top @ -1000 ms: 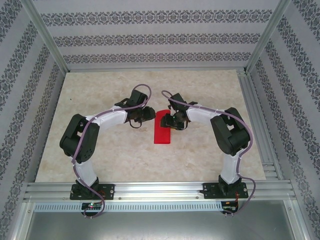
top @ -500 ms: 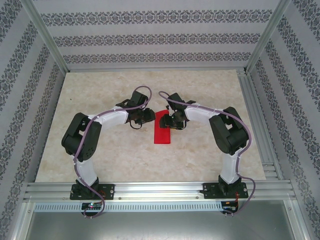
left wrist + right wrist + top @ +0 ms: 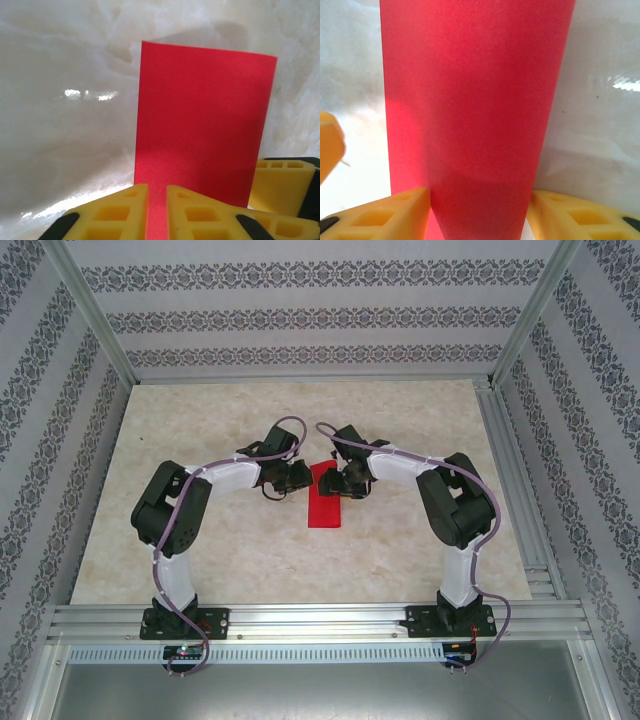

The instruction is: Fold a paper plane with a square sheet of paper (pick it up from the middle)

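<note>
Left claw [image 3: 157, 210], right claw [image 3: 479, 215], seemingly straddling paper [image 3: 205, 115]

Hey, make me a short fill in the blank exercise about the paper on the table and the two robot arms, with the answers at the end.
1. The paper lying on the table is coloured ___.
2. Seen from above, the paper's far end sits ___ the left tool and the right tool.
3. The fingers of both tools are coloured ___.
4. The paper's outline is a long ___, not a square.

Answers: red; between; yellow; rectangle.
</note>
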